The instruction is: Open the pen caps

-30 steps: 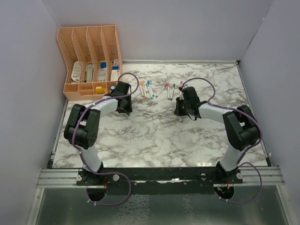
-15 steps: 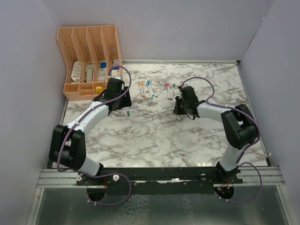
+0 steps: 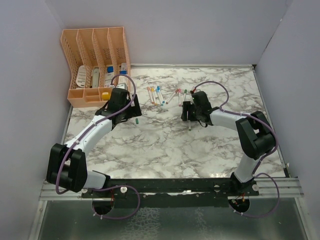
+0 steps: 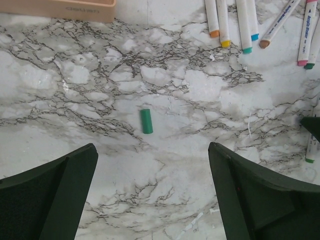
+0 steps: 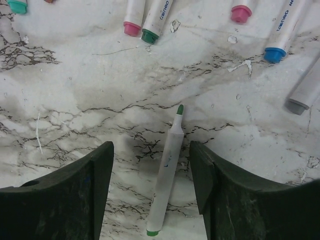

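A small green pen cap (image 4: 146, 121) lies loose on the marble, just ahead of my left gripper (image 4: 152, 147), which stands wide open and empty. From above, that cap (image 3: 137, 120) sits to the lower right of the left gripper (image 3: 122, 111). An uncapped white pen (image 5: 166, 182) with a bare green tip lies flat between the fingers of my right gripper (image 5: 151, 146), which is open and not touching it. In the top view the pen (image 3: 189, 125) rests just below the right gripper (image 3: 188, 114). Several capped pens (image 3: 156, 95) lie in two loose groups further back.
A peach desk organizer (image 3: 97, 65) with bottles stands at the back left, its base edge (image 4: 55, 7) close to the left gripper. More pens (image 5: 150, 20) lie right behind the uncapped one. Walls close in the table on three sides.
Both grippers have opened. The left arm rose and left the green cap on the marble. The right gripper released the uncapped pen, which now lies flat between its fingers.
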